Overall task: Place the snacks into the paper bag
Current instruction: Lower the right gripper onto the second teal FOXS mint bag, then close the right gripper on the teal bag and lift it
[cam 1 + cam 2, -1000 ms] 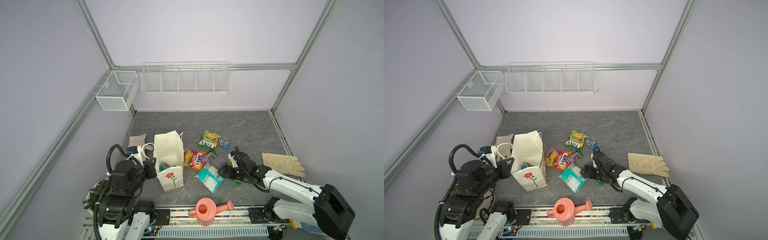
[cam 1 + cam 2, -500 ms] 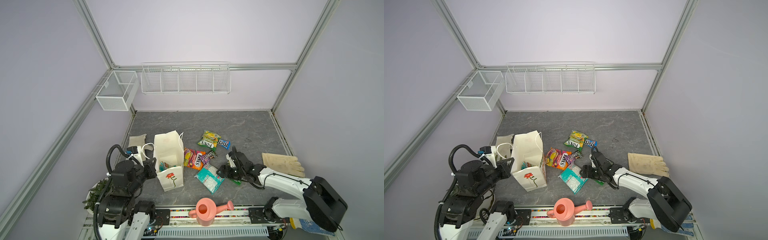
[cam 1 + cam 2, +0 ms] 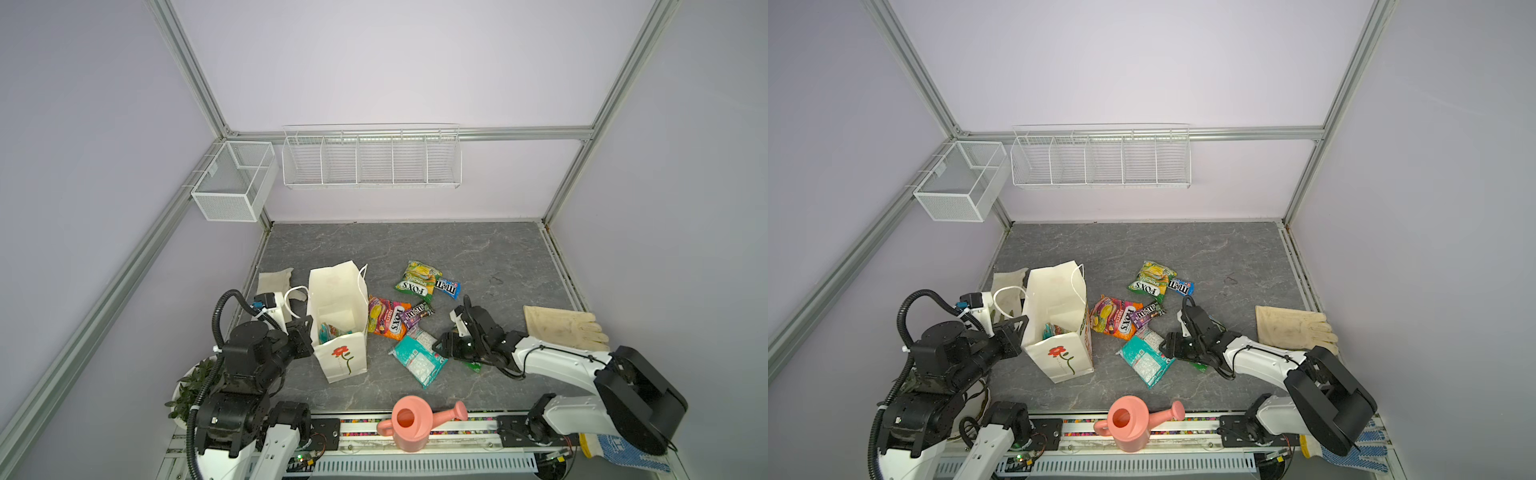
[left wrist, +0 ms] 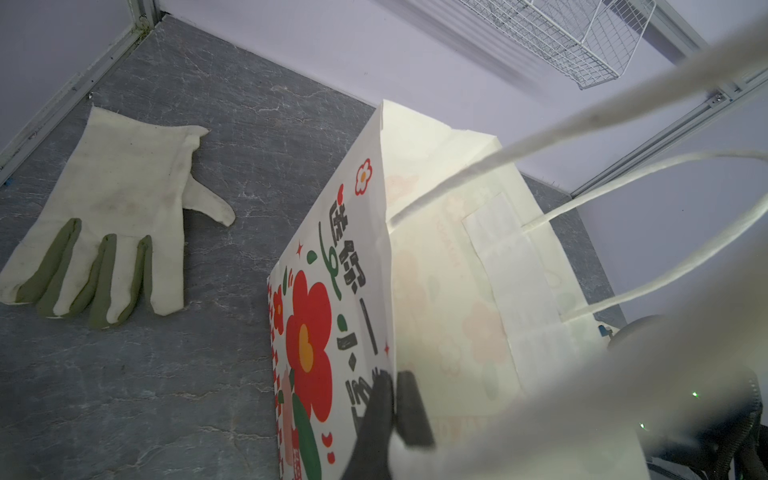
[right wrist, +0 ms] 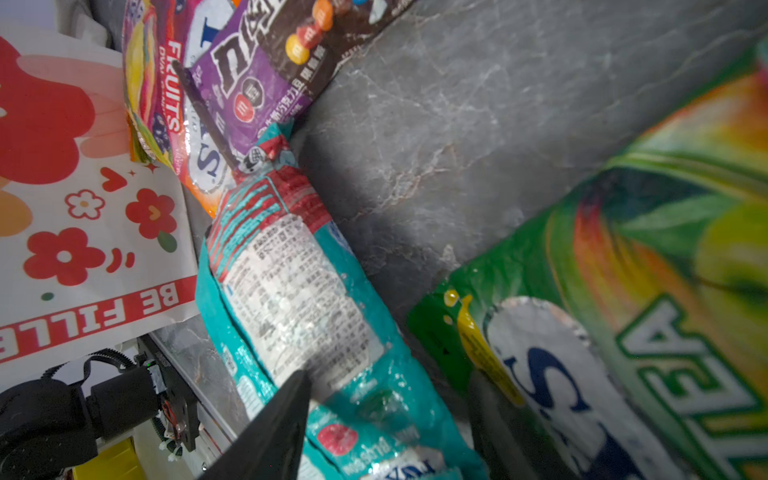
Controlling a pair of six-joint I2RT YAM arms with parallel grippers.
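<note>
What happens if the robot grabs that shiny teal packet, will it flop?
Probably floppy: the teal packet looks like thin, crinkled film, so it may sag. Its glossy wrapper could slip in the right gripper. Lying flat, it likely won't roll.

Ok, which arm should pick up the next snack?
Right. The right end effector sits low with its jaws apart at the teal pack and the green pack. The left end effector is shut on the bag rim, so it is busy.
</note>
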